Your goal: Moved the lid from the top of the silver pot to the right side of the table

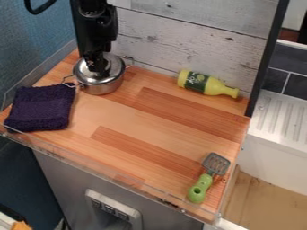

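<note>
Shiny silver metal lid (116, 64) on round silver metal pot (102, 87), near tabletop's (141, 119) far left corner. Probably light, stiff, slippery; best held at top centre, under black gripper (98, 71); whether gripped, cannot tell.

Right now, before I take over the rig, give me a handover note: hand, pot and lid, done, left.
Hand: down over the lid at the back left; can't tell whether it has a grip.
Lid: on the silver pot, which stands on the table near the back wall.
Done: hand is at the lid; lid not yet off.
Left: confirm grip, lift the lid, set it down on the right side. Yellow bottle lies there toward the back, green-handled spatula toward the front.
</note>
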